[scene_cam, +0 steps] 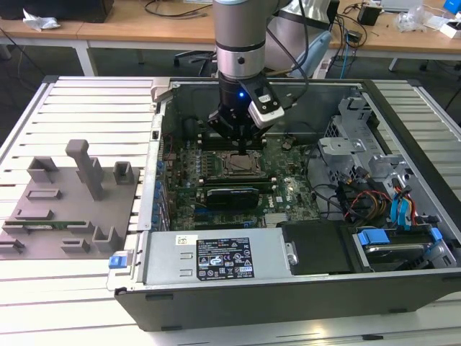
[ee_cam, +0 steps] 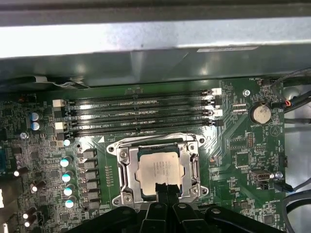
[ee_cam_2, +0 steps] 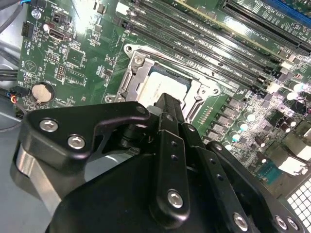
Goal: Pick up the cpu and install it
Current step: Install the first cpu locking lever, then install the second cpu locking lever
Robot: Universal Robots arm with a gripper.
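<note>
Black linkage arms crowd the foreground in both wrist views, and from them the fingers [ee_cam: 165, 190] taper down together over the socket; they are pressed together, and nothing is visibly held between them. Just beyond their tips lies the cpu [ee_cam: 159, 171], its pale metal top facing up, seated flat inside the socket frame [ee_cam: 122, 171], with the fingers' ends hanging over the edge of the chip nearest them. I cannot tell whether they touch it. Around the socket frame the room is tight: memory slots [ee_cam: 141, 112] run in parallel rows just beside one edge, and small capacitors [ee_cam: 65, 162] stand in a column near another. The motherboard [scene_cam: 288, 191] lies at the bottom of the open computer case [scene_cam: 302, 288], whose walls rise all around the socket. On the exterior view's left of the case, a grey fixture plate [scene_cam: 65, 209] rests on the slatted surface [scene_cam: 72, 288]. Behind the case stand wooden desks [scene_cam: 130, 29] strewn with cables.
</note>
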